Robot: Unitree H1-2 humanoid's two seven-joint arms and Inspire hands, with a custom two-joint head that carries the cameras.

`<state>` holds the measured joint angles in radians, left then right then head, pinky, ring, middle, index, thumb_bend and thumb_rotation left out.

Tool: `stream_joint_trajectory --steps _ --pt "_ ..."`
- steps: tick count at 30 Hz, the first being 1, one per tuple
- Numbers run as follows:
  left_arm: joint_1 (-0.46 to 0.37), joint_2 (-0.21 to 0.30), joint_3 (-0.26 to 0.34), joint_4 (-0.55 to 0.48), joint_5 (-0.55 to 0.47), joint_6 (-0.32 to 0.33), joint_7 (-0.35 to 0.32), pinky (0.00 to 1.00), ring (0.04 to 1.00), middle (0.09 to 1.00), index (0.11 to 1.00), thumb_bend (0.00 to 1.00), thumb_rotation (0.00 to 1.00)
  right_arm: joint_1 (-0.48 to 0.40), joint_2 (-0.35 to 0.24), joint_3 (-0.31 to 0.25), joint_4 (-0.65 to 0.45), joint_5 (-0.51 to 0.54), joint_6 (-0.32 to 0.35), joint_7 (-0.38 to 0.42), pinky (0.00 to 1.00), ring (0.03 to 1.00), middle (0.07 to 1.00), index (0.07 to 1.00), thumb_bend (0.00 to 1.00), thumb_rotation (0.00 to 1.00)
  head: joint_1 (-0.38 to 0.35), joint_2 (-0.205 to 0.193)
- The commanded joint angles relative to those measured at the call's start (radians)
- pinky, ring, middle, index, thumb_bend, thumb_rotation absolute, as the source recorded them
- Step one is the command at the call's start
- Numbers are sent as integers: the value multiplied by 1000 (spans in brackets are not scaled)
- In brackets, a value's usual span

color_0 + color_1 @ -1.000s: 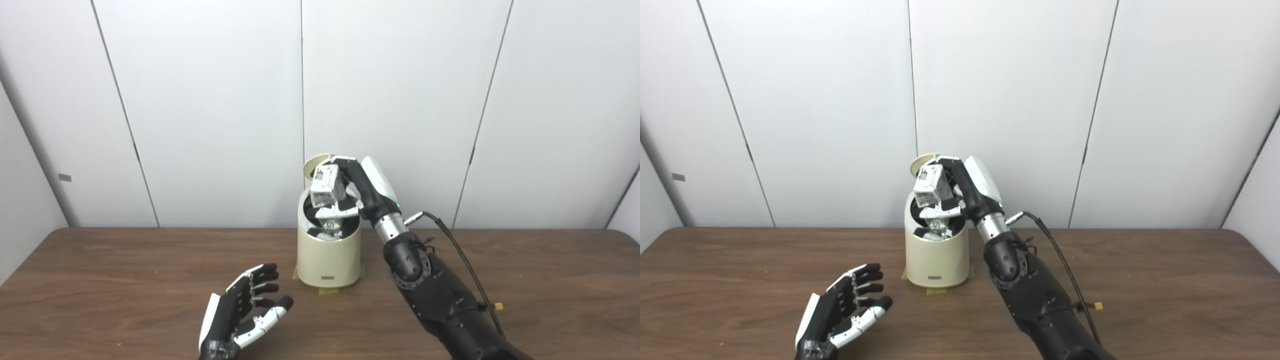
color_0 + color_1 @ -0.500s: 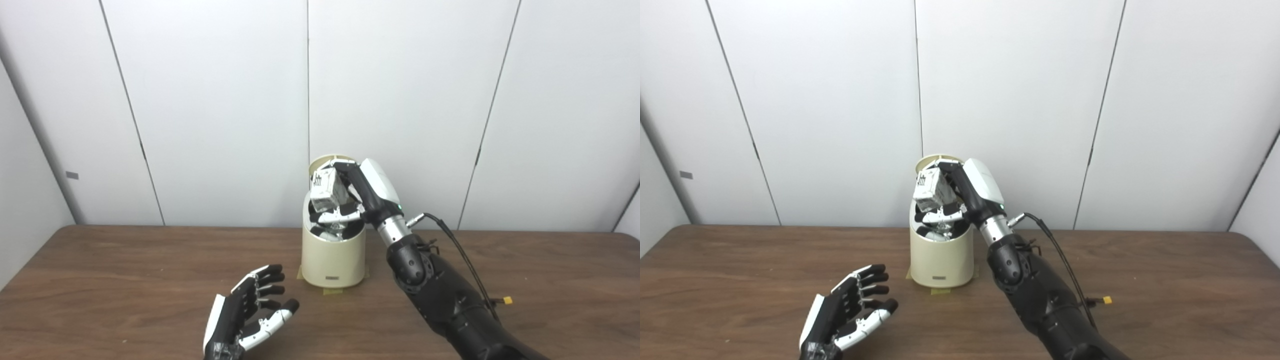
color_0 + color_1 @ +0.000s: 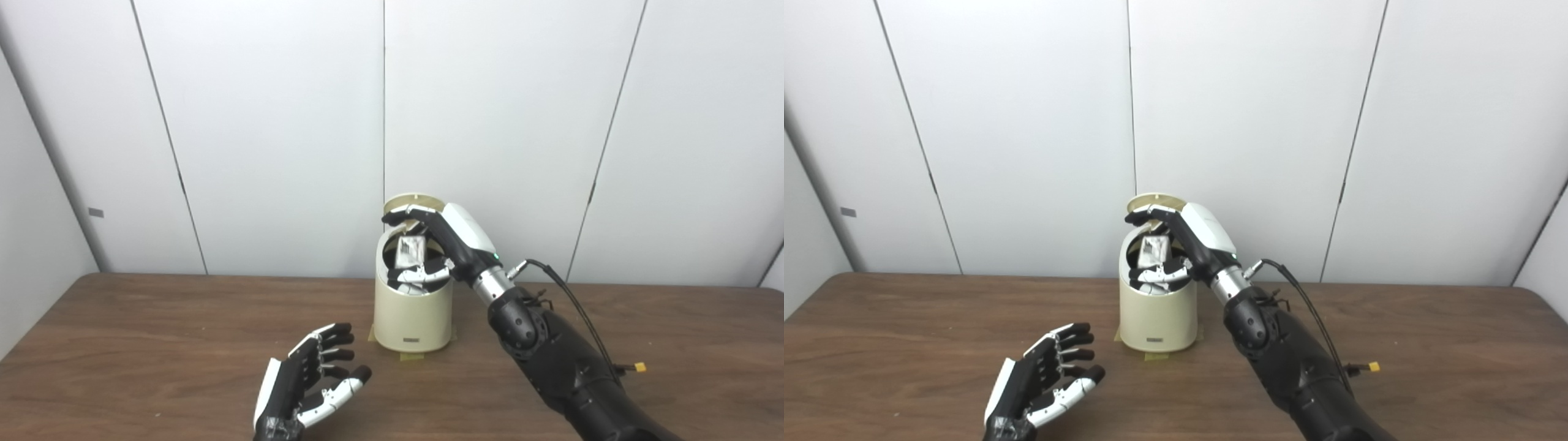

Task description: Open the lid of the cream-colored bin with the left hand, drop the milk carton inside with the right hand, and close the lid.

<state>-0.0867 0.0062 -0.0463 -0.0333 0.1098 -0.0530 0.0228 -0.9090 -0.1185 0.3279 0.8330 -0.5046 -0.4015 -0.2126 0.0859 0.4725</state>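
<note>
Fingers [image 3: 404, 215] of right hand [image 3: 447, 242] spread over open bin [image 3: 413, 312], gripping nothing; carton [image 3: 409, 252] just below, inside rim, apart from fingertips. Lid [image 3: 415, 201] raised behind. Left hand [image 3: 306, 383] open, palm sideways, near desk [image 3: 153, 343], well apart from bin.

My right hand [image 3: 450, 242] has a glossy white back shell over black fingers [image 3: 405, 214] and a white-sided thumb. A small green light shows near its wrist end. Behind it sits a bare silver wrist collar [image 3: 490, 283], then a black round joint housing [image 3: 519, 315] and a matte black forearm [image 3: 576, 380]. A thin black cable [image 3: 579, 309] loops from the wrist along the forearm to a small yellow connector [image 3: 640, 367]. My left hand [image 3: 306, 383] is black with white side panels and a white thumb.
</note>
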Motion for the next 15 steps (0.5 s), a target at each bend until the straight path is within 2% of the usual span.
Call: stream_joint_trajectory --steps 1,7,15 --pt "-31 -1 -3 -25 -5 -7 -6 600 704 756 765 700 207 -36 -22 -20 -52 7 9 8 567 691 751 725 864 120 -1 1" --pt "-34 3 -3 -17 5 -5 -4 615 712 757 767 709 234 -3 -32 -36 -133 20 2 42 557 688 757 737 857 123 -1 4" --pt "-36 5 -1 -17 -7 -2 -9 620 718 760 770 697 209 49 -46 -70 -257 46 -36 57 508 630 727 698 844 92 -5 3"
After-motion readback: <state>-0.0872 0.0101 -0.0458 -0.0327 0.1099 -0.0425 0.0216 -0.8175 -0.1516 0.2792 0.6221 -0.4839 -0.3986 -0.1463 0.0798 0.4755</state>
